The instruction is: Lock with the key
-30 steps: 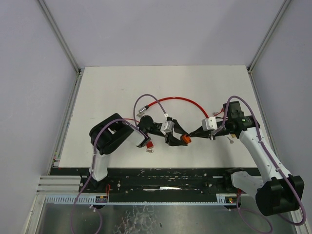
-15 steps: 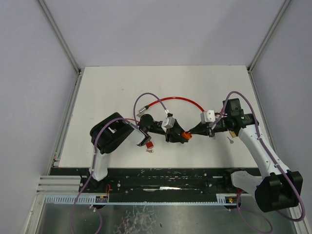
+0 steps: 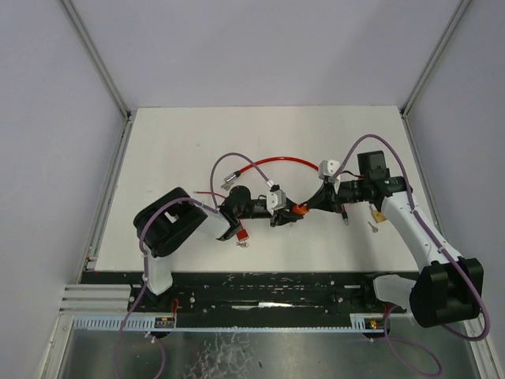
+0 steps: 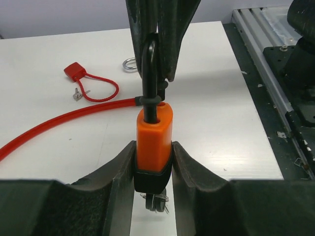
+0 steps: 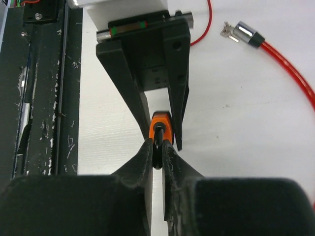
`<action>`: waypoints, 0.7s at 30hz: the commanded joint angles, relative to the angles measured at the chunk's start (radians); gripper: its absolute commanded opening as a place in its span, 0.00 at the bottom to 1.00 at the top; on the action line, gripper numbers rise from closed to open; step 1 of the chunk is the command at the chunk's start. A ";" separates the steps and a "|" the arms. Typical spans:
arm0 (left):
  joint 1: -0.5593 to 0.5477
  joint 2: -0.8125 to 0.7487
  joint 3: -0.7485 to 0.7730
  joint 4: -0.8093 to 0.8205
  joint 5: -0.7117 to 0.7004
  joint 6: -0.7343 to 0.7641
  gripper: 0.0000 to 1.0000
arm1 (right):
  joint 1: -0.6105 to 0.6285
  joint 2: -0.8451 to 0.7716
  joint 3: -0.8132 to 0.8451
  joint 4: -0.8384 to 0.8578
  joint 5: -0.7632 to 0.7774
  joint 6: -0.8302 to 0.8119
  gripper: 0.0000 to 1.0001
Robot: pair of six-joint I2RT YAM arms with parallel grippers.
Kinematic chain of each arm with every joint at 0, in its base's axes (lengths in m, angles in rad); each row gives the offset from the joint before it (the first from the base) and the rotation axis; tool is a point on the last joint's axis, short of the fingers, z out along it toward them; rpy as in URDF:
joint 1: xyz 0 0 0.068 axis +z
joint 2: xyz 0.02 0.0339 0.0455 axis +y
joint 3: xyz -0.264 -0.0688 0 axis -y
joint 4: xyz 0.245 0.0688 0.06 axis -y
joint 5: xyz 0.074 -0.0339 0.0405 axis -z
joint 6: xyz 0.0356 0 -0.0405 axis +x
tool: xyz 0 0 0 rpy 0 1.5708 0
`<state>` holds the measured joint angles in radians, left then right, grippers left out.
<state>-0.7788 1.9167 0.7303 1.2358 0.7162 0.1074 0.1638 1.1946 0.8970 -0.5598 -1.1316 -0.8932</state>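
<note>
Left hand (image 4: 153, 147) clamped on the orange plastic padlock (image 4: 154, 130) body. Right hand (image 5: 157, 149) pinched shut on its black metal shackle (image 4: 149, 73). Red coated cable (image 4: 74, 118) lies on the table.

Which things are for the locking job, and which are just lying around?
For the job: orange padlock, left hand, right hand, key hanging under the padlock.
Just lying about: small red padlock, little key beside it, red cable.
</note>
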 commanded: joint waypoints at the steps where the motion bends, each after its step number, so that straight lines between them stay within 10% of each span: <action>1: 0.009 -0.051 -0.053 0.070 -0.073 0.107 0.00 | -0.003 -0.002 0.086 -0.166 0.049 -0.062 0.18; 13: -0.005 -0.061 -0.015 -0.085 -0.025 0.174 0.00 | -0.029 -0.091 0.091 -0.256 0.075 -0.216 0.84; 21: -0.017 -0.049 0.001 -0.113 -0.021 0.187 0.00 | -0.027 -0.049 0.019 -0.187 0.087 -0.257 0.78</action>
<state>-0.7902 1.8874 0.6918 1.0824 0.6823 0.2680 0.1390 1.1473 0.9314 -0.7830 -1.0401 -1.1141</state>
